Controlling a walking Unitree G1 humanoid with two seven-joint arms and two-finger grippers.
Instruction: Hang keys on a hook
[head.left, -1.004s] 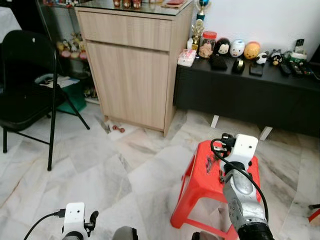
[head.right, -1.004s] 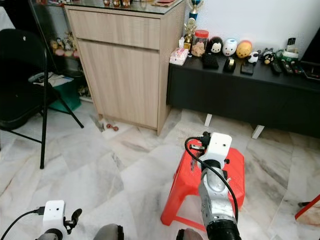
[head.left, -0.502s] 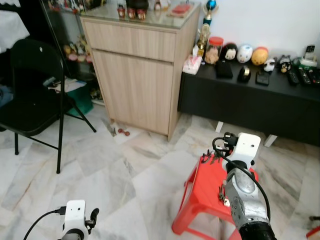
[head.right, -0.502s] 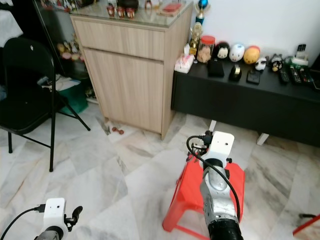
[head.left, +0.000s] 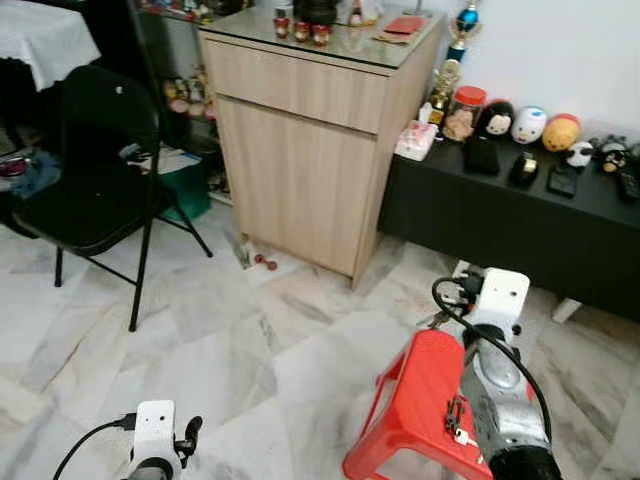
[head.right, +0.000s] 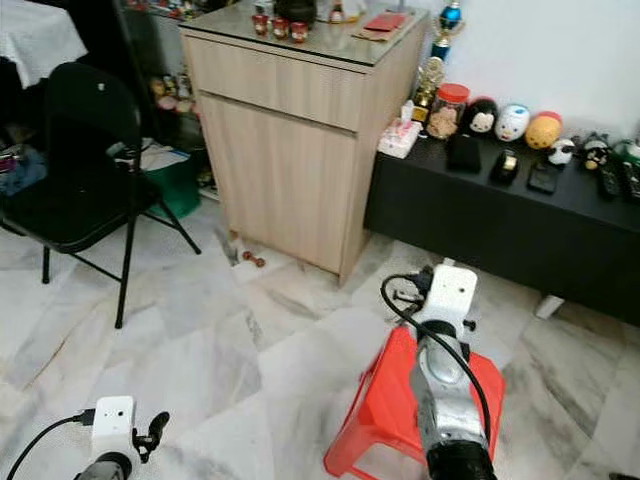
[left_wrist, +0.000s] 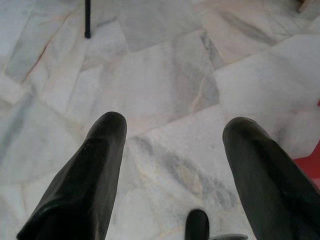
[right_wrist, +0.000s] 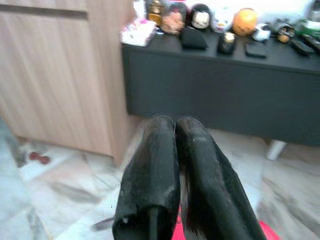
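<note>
Right wrist view: right gripper (right_wrist: 176, 145) fingers pressed together above red stool (head.left: 420, 400); keys not discernible | left gripper (left_wrist: 172, 165) spread, idle over floor | step: likely carrying; next: find a hook, none visible.

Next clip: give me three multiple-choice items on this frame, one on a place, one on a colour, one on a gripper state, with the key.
1. Where does the stool stand?
A. on the marble floor, under the right arm
B. on the black bench
C. under the folding chair

2. What colour is the stool?
A. blue
B. red
C. white

3. How are the left gripper fingers?
A. pressed together
B. gripping a cloth
C. spread apart over bare floor

Key: 1 A, both eye views show it on the floor below the right arm; 2 B, it is bright red; 3 C, the left wrist view shows a wide gap, while the right gripper fingers meet.
</note>
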